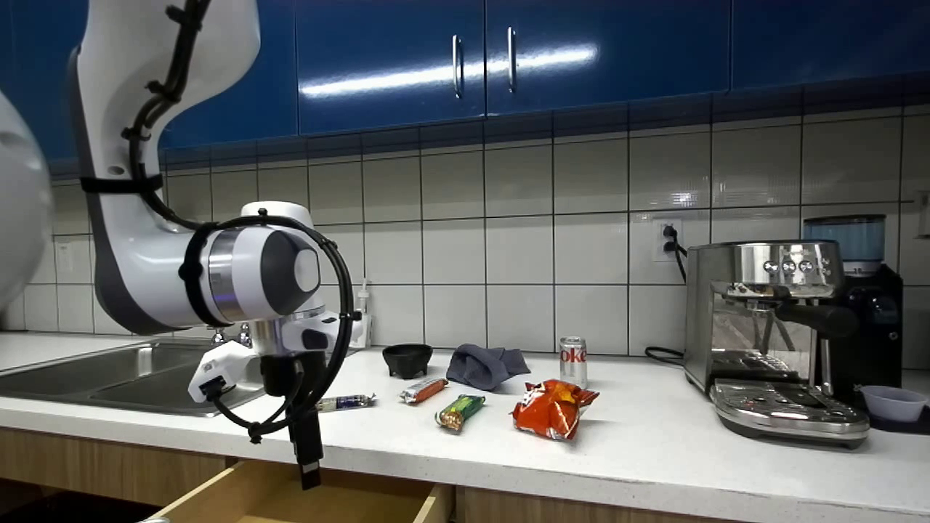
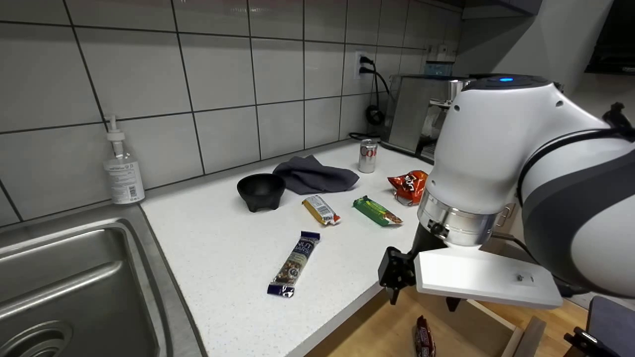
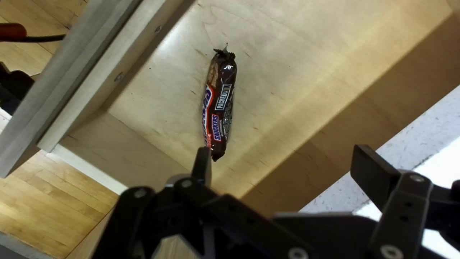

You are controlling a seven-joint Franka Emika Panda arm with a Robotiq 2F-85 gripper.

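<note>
The claw (image 3: 281, 158) hangs over the drawer (image 3: 280, 72) with its two fingers spread wide, and nothing is held between them. Nearest to it is the Snickers bar (image 3: 220, 104), which lies on the bottom of the drawer, between ten and eleven o'clock from the claw in the wrist view. There one finger covers a little of the bar's lower end, but in an exterior view the claw stands above the bar and apart from it.

As it seems, this much is done: the drawer is pulled out, and one bar rests inside, free of the claw. Left outside, on the desk (image 2: 223, 267), are the other wrapped snacks in view.

With the claw as centre of the clock in an exterior view, the desk has one nut bar (image 2: 293, 265) toward half past nine, one green bar (image 2: 378, 211) at eleven and one yellow bar (image 2: 319, 209) between ten and eleven: three bars. Farther come one red bag (image 2: 411, 186) near twelve, one black bowl (image 2: 261, 191) at ten, one dark cloth (image 2: 316, 177) before eleven, one can (image 2: 367, 156) past eleven and one coffee machine (image 2: 407, 114) at twelve.
</note>
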